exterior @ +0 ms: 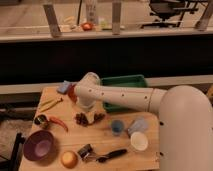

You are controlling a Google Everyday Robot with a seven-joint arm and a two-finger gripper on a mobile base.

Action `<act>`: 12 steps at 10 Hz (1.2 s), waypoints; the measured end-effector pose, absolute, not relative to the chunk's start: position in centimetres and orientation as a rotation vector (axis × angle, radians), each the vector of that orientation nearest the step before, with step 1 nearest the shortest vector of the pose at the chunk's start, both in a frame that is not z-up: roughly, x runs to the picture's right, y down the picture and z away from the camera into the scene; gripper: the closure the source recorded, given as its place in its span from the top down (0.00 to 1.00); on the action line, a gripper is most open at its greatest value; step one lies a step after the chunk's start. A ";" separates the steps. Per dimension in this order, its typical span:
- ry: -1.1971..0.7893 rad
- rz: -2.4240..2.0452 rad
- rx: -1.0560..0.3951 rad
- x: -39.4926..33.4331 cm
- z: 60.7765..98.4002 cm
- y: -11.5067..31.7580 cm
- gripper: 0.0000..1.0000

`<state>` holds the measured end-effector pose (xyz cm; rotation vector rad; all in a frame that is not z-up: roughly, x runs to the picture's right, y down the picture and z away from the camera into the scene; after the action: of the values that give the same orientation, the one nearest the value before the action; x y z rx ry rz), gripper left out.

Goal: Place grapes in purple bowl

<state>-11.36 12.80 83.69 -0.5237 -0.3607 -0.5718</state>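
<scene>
Robot arm: white, enters from the right and reaches left across the far half of the table, its wrist turned down.

Wooden table: carries all items listed below.

Green tray: at the far edge, partly behind the arm.

Purple bowl: near left corner, upright, nothing seen inside it.

Gripper: at the arm's lower end, left of table centre, directly over the far end of the grapes (height above them and contact cannot be confirmed). Whether it is spread or closed cannot be told; the wrist housing hides it.

Grapes: dark bunch lying on the table below the gripper, well apart from the purple bowl, which sits nearer and to the left.

White cup: near right, upright.

Black-handled tool: lying along the near edge.

Orange fruit: just right of the purple bowl.

Blue cup: right of the grapes.

Red-orange bowl: far left, mostly hidden behind the arm.

Red chili pepper: left of the grapes, apart from them.
</scene>
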 end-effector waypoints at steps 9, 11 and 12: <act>-0.349 -0.499 -0.583 -8.3 88.7 17.3 0.66; -0.351 -0.500 -0.583 -8.3 88.8 17.3 0.49; -0.350 -0.500 -0.584 -8.3 88.7 17.2 0.38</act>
<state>-8.29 17.21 88.70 -0.5840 -0.3500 -0.4997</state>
